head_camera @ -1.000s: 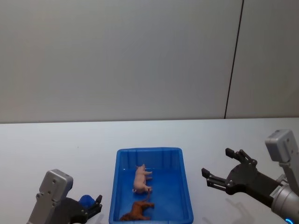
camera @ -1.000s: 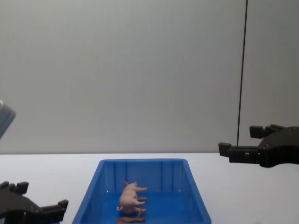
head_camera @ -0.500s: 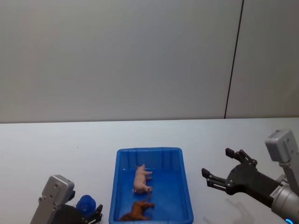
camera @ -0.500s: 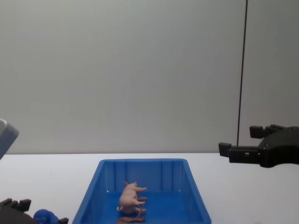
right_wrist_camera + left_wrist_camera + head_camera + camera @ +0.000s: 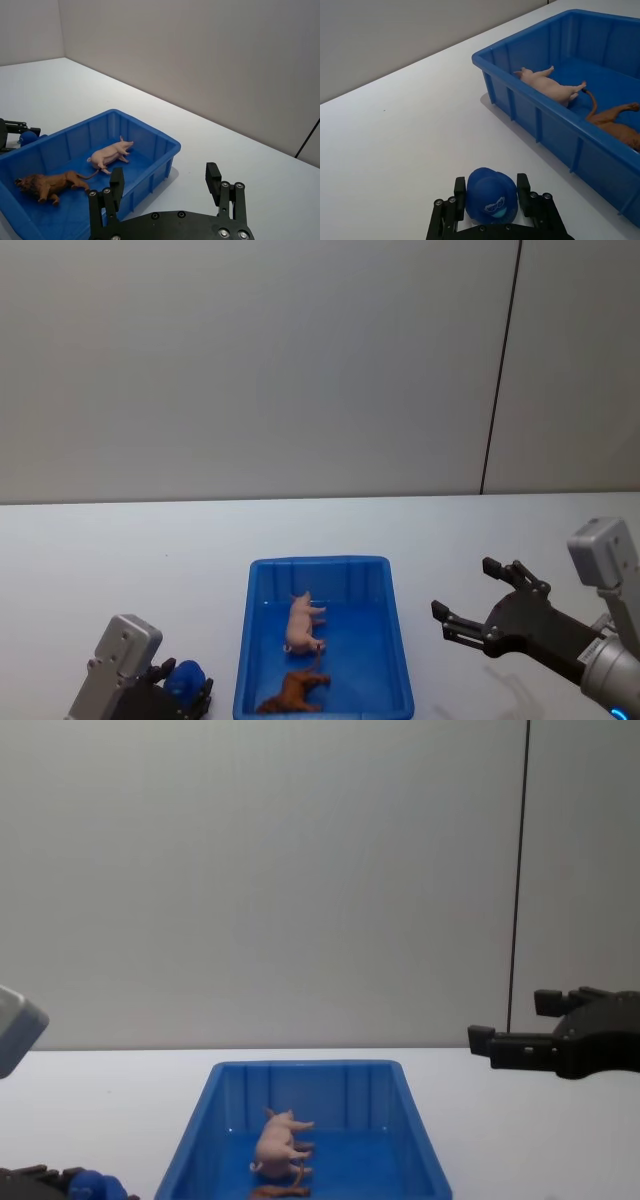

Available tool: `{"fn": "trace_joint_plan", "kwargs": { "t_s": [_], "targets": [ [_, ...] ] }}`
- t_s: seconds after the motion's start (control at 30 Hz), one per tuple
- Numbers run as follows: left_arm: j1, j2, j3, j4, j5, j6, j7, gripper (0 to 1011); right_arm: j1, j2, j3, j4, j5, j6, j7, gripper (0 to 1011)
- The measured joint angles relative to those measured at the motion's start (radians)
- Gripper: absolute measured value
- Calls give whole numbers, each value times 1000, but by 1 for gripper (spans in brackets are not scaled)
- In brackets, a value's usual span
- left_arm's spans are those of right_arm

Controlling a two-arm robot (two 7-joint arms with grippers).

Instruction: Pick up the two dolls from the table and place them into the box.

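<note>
Three toys total: pink pig (image 5: 303,622) and brown animal (image 5: 293,692) lying in the one blue box (image 5: 398,660), blue figure (image 5: 491,195) on the table (image 5: 405,135), pinched by the left gripper (image 5: 491,192) beside the box's left wall. Right gripper (image 5: 478,606) hangs spread wide, gripping nothing, over bare table right of it.

Blue box (image 5: 398,680), pale pink pig (image 5: 302,621), brown, seemingly lion-like figure (image 5: 292,694), blue doll (image 5: 491,194)

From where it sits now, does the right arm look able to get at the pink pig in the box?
Probably yes. The pink pig lies uncovered in the open-topped box, and the right gripper hangs open to the box's right with nothing between them.
</note>
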Motion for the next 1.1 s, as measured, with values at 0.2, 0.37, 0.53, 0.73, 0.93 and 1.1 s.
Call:
{"fn": "trace_joint_plan", "kwargs": {
  "t_s": [0.2,0.37,0.53,0.73,0.93,1.1],
  "targets": [
    [-9,-2,-4,4,8,2,-12,517,0,0,0,0,0,0,0,1001],
    [-20,-1,-11,-8,23,-4,-18,446,0,0,0,0,0,0,0,1001],
    [-36,-3,-17,-26,41,-15,-27,413,0,0,0,0,0,0,0,1001],
    [-73,-20,-19,-49,78,-36,-48,371,0,0,0,0,0,0,0,1001],
    [-131,-63,-6,-53,122,-63,-93,330,0,0,0,0,0,0,0,1001],
    [-174,-103,12,-34,150,-82,-129,411,0,0,0,0,0,0,0,1001]
  ]
}}
